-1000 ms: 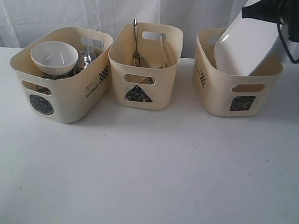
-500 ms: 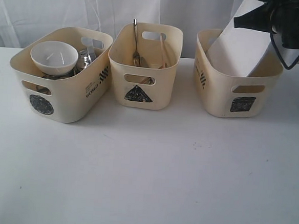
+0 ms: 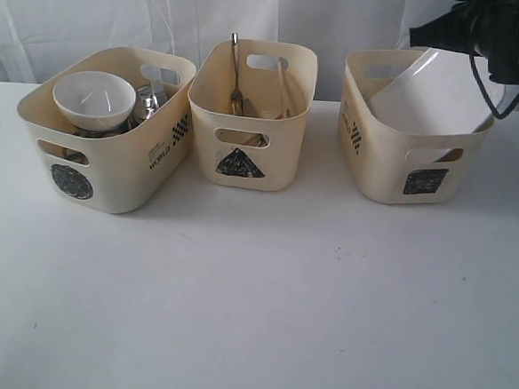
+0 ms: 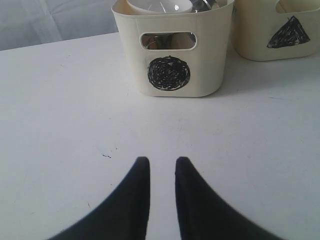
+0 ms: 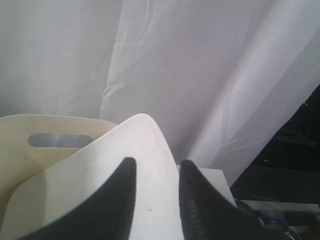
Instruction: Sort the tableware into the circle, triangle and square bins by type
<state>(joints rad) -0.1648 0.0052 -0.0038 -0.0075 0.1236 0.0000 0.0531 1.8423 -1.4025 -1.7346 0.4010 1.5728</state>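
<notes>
1. Three cream plastic bins stand in a row at the far side of the white tabletop (image 3: 252,301), in front of a white curtain (image 3: 94,14).
2. The right-hand bin (image 3: 382,167) carries a dark square mark (image 3: 425,180) on its near wall. The large white rectangular plate (image 3: 431,91) stands tilted inside it, with its upper edge rising above the rim toward the far right.
3. The right pincer (image 5: 156,161) hangs just above that upper edge, at the far right of the scene. Its black jaws stand spread, and the plate's rounded top corner shows between them. Whether either jaw touches the plate cannot be told.
4. The middle bin (image 3: 285,152) bears a dark triangle mark (image 3: 239,164). A long steel cutlery handle (image 3: 234,64) sticks up above its left rim, and the wooden chopsticks (image 3: 287,90) lean inside toward the right.
5. The left bin (image 3: 118,171) bears a dark circle mark (image 3: 71,181). A round white bowl (image 3: 94,98) sits on top of its contents, and a shiny steel mug (image 3: 148,102) is just to the bowl's right.
6. The left pincer (image 4: 161,160) hovers over bare tabletop on the near side of the circle bin. Its black jaws are parted by a narrow gap and pinch nothing.
</notes>
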